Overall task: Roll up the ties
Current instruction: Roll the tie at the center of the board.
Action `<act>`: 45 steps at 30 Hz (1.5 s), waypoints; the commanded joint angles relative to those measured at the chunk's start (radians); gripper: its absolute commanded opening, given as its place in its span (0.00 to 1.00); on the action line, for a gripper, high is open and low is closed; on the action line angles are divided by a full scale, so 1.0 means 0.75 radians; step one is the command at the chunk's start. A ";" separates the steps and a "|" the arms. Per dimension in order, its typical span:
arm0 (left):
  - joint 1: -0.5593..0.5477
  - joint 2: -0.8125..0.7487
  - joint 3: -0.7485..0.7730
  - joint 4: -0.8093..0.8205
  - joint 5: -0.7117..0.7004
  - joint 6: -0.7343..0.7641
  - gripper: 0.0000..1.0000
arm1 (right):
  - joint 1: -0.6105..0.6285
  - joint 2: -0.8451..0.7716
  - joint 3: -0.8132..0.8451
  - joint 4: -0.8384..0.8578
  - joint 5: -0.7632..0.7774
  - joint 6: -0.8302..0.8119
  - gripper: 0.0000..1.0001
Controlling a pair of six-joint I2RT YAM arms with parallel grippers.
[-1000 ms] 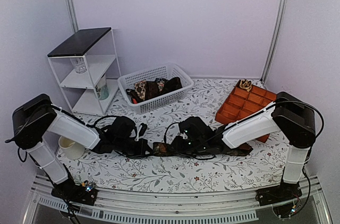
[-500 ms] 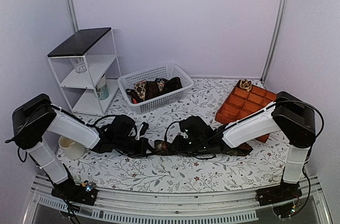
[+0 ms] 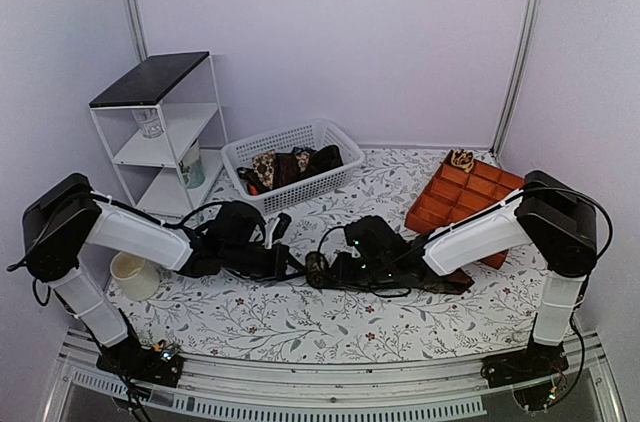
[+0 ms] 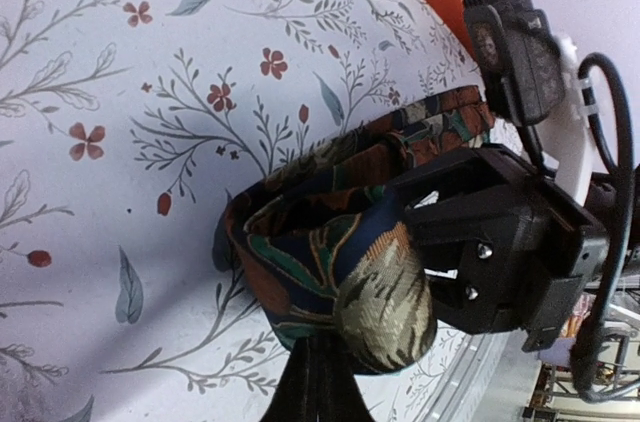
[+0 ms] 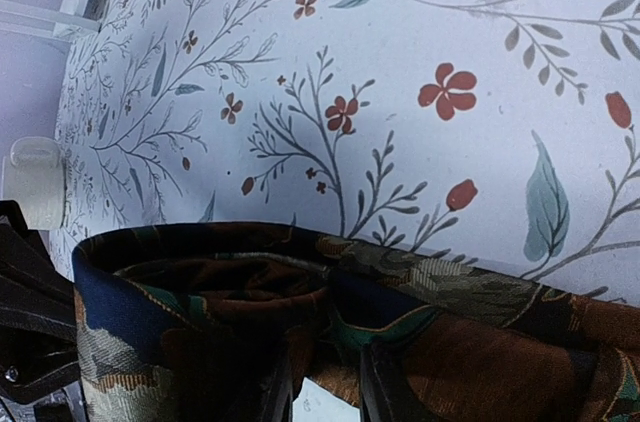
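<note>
A dark brown, green and rust patterned tie (image 3: 440,280) lies on the floral tablecloth, its left end wound into a small roll (image 3: 314,269). My left gripper (image 3: 293,264) meets the roll from the left. In the left wrist view the left gripper (image 4: 318,347) is shut on the roll's edge (image 4: 330,272). My right gripper (image 3: 330,268) meets the roll from the right. In the right wrist view its fingers (image 5: 375,387) stand slightly apart around the tie's fabric (image 5: 300,302) next to the roll. The unrolled tail runs right under the right arm.
A white basket (image 3: 330,132) with more ties stands at the back centre. An orange compartment tray (image 3: 455,204) at the right holds a rolled tan spotted tie (image 3: 462,159). A white shelf unit (image 3: 160,127) and a white cup (image 3: 130,277) are at the left.
Both grippers and the roll have moved to the right along the tie. The left arm has stretched out further. The roll looks tighter.
</note>
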 commanded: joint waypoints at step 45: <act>-0.067 0.246 0.344 -0.143 0.063 0.087 0.01 | -0.064 -0.202 -0.315 0.263 0.119 -0.075 0.16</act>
